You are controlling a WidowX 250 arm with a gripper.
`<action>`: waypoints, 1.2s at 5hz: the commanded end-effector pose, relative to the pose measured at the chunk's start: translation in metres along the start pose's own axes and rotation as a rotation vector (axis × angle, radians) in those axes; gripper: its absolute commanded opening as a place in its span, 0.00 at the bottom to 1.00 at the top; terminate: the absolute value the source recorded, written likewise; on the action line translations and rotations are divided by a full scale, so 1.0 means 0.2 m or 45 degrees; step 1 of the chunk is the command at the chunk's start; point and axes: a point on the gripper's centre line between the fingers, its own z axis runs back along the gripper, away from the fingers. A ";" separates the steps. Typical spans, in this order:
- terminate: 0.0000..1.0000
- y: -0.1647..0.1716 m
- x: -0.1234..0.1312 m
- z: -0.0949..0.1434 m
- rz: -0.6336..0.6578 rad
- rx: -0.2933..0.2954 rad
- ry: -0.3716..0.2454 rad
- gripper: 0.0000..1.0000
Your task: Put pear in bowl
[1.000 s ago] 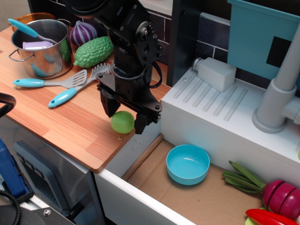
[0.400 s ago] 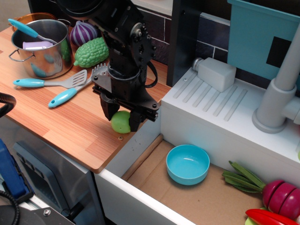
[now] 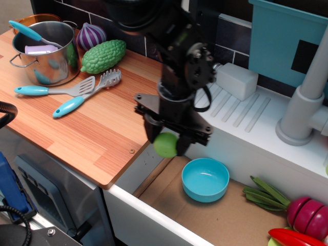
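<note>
The pear (image 3: pixel 165 145) is a small smooth light-green fruit held between my black gripper's (image 3: pixel 167 143) fingers. The gripper is shut on it and holds it in the air past the wooden counter's right edge, above the sink's front left. The light-blue bowl (image 3: pixel 205 179) stands on the brown sink floor, below and to the right of the pear, apart from it. The bowl holds nothing.
On the wooden counter (image 3: pixel 77 133) lie a steel pot (image 3: pixel 45 51), a bumpy green gourd (image 3: pixel 103 56), a purple onion (image 3: pixel 90 36), and two turquoise-handled utensils (image 3: pixel 77 102). The white drainboard (image 3: pixel 241 118) and grey faucet (image 3: pixel 302 113) stand right. Toy vegetables (image 3: pixel 297 220) lie bottom right.
My gripper closed on the pear, lifted it off the counter and carried it right, off the counter edge toward the bowl.
</note>
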 end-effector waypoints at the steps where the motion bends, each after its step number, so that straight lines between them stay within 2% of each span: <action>1: 0.00 -0.08 0.08 0.00 0.043 -0.015 -0.088 0.00; 3: 0.00 -0.16 0.09 -0.11 0.040 -0.104 -0.146 0.00; 4: 0.00 -0.19 0.11 -0.14 0.023 -0.169 -0.187 1.00; 5: 0.00 -0.19 0.11 -0.14 0.023 -0.169 -0.187 1.00; 6: 1.00 -0.19 0.11 -0.14 0.023 -0.169 -0.187 1.00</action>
